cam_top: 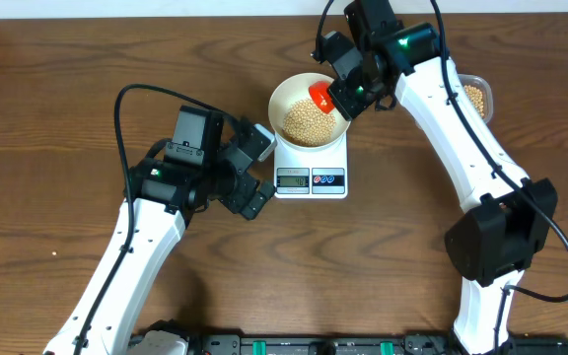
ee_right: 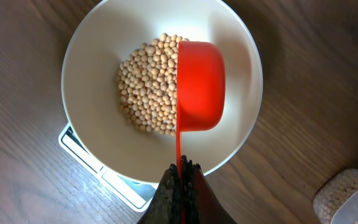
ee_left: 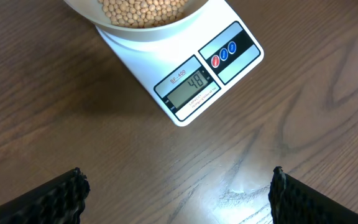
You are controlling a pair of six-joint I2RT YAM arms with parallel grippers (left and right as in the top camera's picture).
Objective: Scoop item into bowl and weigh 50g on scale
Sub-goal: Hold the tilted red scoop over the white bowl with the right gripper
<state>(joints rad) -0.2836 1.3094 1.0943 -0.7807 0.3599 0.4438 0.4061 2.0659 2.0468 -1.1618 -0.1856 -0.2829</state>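
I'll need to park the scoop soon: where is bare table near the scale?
Bare wood lies in front of the scale, between the left arm and right arm, and across the far left beyond the left pincer. It is crowded around the bowl, where the right pincer holds the scoop, and by the tub.

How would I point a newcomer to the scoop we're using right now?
Find the white scale in the middle of the wooden table; the round white bowl of beans sits on it. Over the bowl's right side hangs the scoop, its thin handle pinched in the right claw. It is the only bright red thing among white and tan neighbours.
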